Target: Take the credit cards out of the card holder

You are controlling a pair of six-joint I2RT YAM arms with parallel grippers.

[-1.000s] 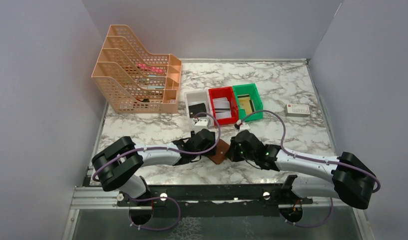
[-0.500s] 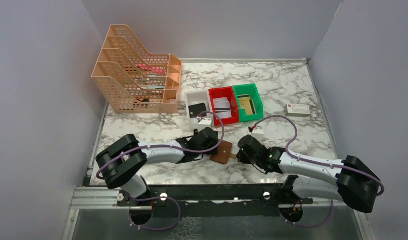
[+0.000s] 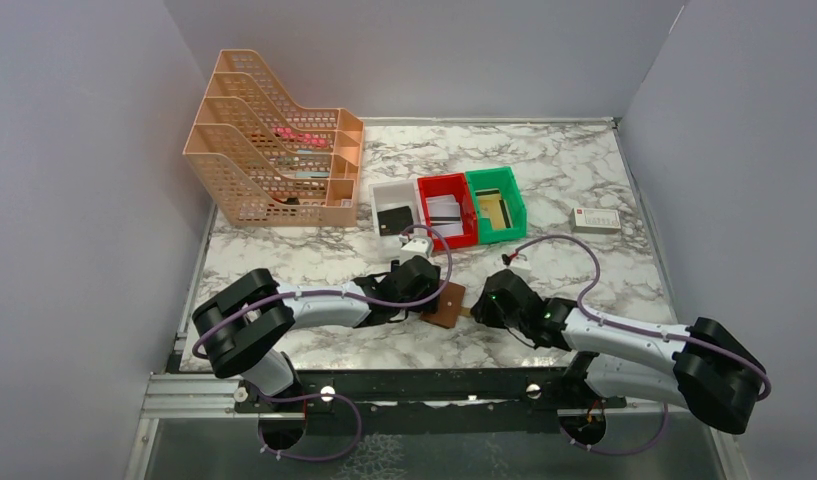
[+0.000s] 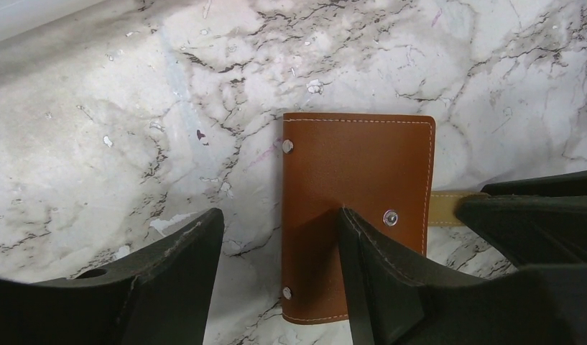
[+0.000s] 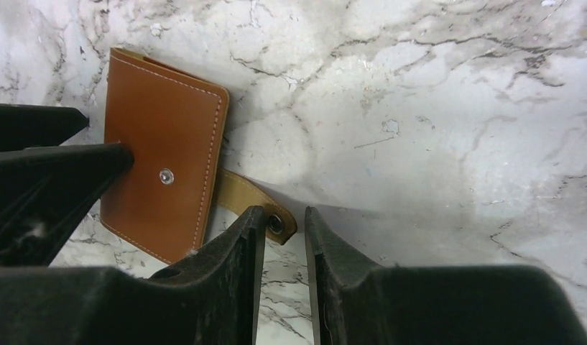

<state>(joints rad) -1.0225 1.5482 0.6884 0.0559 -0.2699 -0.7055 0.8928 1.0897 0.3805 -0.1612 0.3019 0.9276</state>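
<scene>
The right gripper's fingers had just parted to a narrow gap, releasing the unsnapped tab; the left gripper's fingers stood wide and empty, one over the closed card holder, flat on the worktop between both arms; cards probably remained inside.

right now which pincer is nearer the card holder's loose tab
Right. The right pincer sits at the tab's snap end; the left pincer straddles the card holder's opposite, riveted edge.
</scene>
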